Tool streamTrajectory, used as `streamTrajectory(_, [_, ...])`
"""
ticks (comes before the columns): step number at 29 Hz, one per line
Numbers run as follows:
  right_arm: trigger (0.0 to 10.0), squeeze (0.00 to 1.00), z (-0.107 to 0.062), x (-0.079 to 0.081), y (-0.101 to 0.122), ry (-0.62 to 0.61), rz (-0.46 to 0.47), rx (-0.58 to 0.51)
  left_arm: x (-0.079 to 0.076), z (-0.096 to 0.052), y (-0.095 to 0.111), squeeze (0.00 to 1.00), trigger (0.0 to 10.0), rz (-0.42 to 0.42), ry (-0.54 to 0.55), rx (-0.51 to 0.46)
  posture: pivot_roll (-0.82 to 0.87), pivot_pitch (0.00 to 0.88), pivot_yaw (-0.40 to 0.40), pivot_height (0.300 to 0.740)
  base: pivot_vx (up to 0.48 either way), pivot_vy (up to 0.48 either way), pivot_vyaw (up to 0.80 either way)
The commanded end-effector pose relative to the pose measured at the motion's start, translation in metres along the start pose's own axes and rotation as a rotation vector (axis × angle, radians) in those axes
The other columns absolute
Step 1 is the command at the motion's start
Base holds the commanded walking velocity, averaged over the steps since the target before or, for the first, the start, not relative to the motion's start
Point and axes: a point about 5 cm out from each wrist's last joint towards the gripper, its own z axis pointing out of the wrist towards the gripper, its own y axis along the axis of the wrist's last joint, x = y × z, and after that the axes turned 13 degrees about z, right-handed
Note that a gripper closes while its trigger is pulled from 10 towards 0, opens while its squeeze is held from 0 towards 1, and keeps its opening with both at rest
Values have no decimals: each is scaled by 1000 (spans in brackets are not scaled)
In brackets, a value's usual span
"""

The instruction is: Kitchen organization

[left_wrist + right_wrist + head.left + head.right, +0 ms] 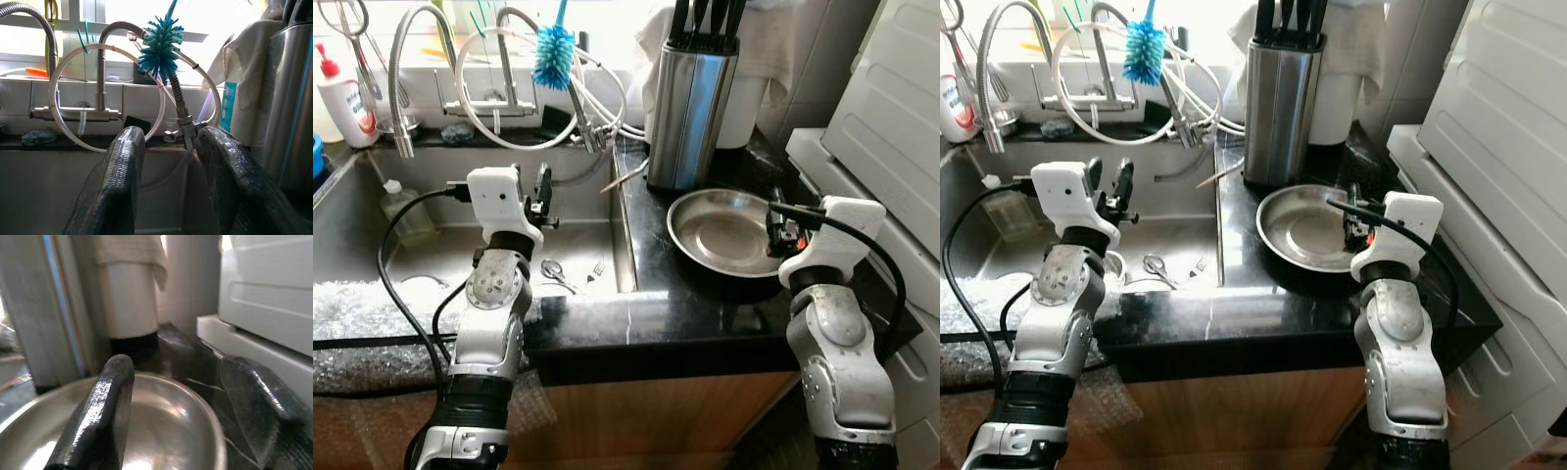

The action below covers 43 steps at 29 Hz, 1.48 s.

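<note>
A shallow steel bowl (720, 233) sits on the black counter (646, 313) to the right of the sink (578, 240). My right gripper (775, 231) hovers at the bowl's right rim, and the right wrist view shows the right gripper (176, 363) open over the empty bowl (161, 431). My left gripper (543, 194) is raised above the sink, open and holding nothing. In the left wrist view the left gripper (171, 134) faces the faucet hoses and a blue bottle brush (160, 41). A spoon (553, 270) and a fork (596, 268) lie on the sink floor.
A steel knife block (690, 113) stands behind the bowl. Faucets and looped white hoses (499, 98) line the back ledge, with a soap bottle (342, 103) at far left. A plastic bottle (406, 211) stands in the sink. A white appliance (891, 108) borders the counter's right side.
</note>
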Motion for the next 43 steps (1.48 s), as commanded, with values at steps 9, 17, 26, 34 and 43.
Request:
streamTrajectory(9, [10000,0,15,-13,6,-130,59,91,-9,2,2,0,10000,-12,-61,6,-150,0,-32,740,0,0,0])
streamTrajectory(17, [10000,0,32,-16,2,-158,114,156,-14,4,4,0,10000,-10,-91,-6,-144,0,-28,740,0,0,0])
streamTrajectory(26, [10000,0,48,-9,-5,-147,193,222,-17,4,4,0,10000,-5,-109,-6,-139,0,-31,740,0,0,0])
streamTrajectory(34, [10000,0,54,-4,-12,-148,205,248,-20,3,4,0,10000,2,-127,-6,-132,0,-33,740,0,0,0])
streamTrajectory(43, [10000,0,60,-6,-1,-180,246,189,-18,3,4,0,10000,13,-129,-3,-131,0,-34,740,0,0,0])
